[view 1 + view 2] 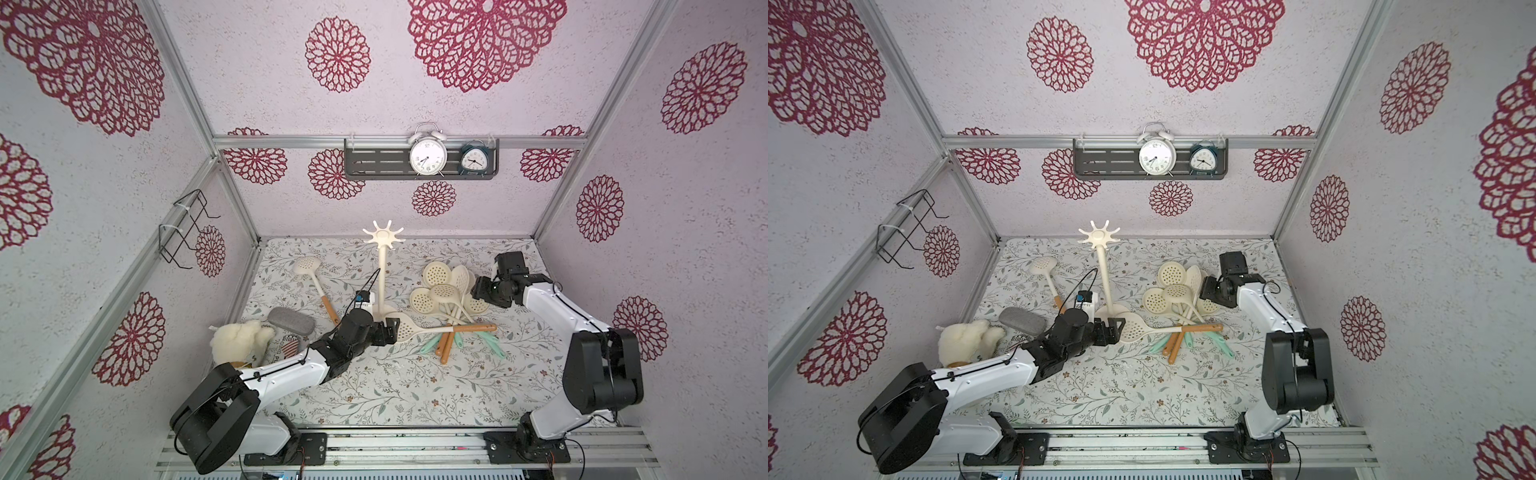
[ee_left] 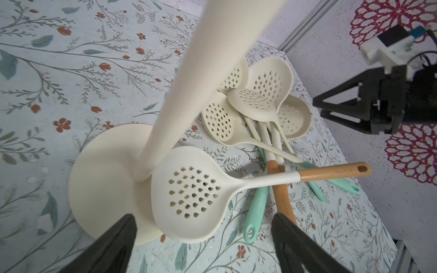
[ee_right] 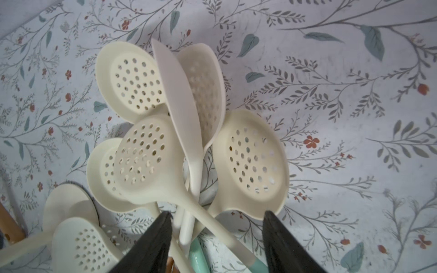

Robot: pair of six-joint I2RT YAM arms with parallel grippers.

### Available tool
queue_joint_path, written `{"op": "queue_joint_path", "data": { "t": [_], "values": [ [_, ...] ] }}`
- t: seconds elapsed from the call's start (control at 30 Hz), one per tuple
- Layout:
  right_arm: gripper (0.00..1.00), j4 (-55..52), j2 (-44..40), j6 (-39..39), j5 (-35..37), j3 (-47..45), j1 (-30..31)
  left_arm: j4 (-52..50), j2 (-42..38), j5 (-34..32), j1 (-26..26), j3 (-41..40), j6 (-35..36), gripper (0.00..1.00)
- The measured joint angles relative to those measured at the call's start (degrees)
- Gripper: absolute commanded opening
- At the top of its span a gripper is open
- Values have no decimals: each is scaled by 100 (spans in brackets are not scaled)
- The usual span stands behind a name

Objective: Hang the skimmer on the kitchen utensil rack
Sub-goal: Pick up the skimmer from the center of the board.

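The cream kitchen utensil rack [image 1: 382, 282] [image 1: 1105, 282] stands mid-table, and none of its crown hooks carries anything. A skimmer [image 1: 409, 328] [image 1: 1133, 327] with a wooden handle lies with its head against the rack's round base [image 2: 101, 184]. My left gripper [image 1: 390, 328] [image 1: 1116, 328] [image 2: 204, 219] is open and low, with that skimmer's head [image 2: 191, 191] just in front of its jaws. My right gripper [image 1: 476, 291] [image 1: 1202, 291] [image 3: 217, 214] hovers over a pile of several skimmers [image 1: 444, 286] [image 3: 146, 156]. Its jaws are apart with no handle between them.
One lone skimmer [image 1: 308, 266] lies at the back left. A plush toy [image 1: 239, 340] and a grey case [image 1: 291, 324] sit by the left arm. A black wire rack [image 1: 183, 232] hangs on the left wall. A dark shelf [image 1: 374, 162] on the back wall holds two clocks.
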Motion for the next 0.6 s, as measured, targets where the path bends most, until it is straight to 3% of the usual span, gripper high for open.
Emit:
{"op": "queue_joint_path", "data": {
  "t": [0.23,0.43,0.6],
  "values": [
    [51,-157,1058,-212,42,1113,13,122,7,-146,-455,24,2,91],
    [41,-299,1641,-339,26,1843,66,157,70,-221,-579,162,26,91],
    [39,-474,2103,-426,31,2406,120,151,105,-278,-658,304,68,92]
  ]
}}
